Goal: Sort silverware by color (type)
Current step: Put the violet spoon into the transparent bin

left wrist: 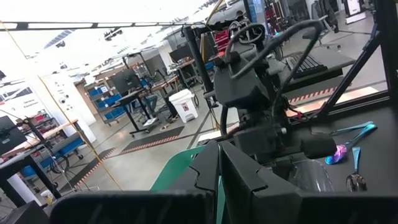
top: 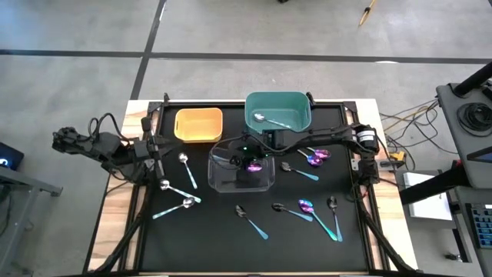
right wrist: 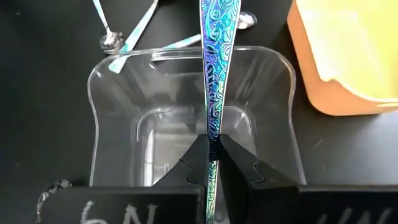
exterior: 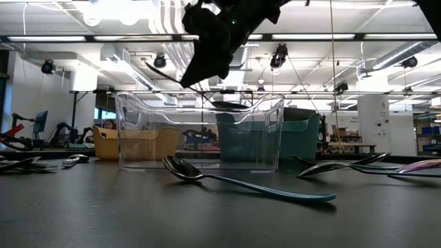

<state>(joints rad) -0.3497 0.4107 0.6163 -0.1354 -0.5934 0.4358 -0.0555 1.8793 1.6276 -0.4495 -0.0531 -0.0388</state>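
My right gripper [right wrist: 211,146] is over the clear bin [top: 242,168] at mid-table and is shut on a spoon with an iridescent blue patterned handle [right wrist: 210,68]. Its bowl lies outside the wrist view. One silver spoon [top: 263,118] lies in the teal bin [top: 278,108]. The yellow bin [top: 198,125] holds nothing that I can see. Silver-bowled spoons [top: 183,161] lie left of the clear bin. Black-bowled spoons [top: 244,213] and purple-bowled spoons [top: 314,157] lie to its near side and right. My left gripper [top: 159,146] waits shut at the table's left edge. My right gripper pinches the spoon's handle [right wrist: 212,134] between its two fingers. The handle runs across the fingers at their tips. The fingers [exterior: 200,69] slant down from above. The spoon is lifted clear, above the open top of the clear bin.
The three bins stand in the far half of the dark mat, the yellow and teal ones at the far edge. Loose spoons are scattered left, near and right of the clear bin. A black-bowled spoon [exterior: 248,184] lies just on the near side of it. Cables run along both table sides.
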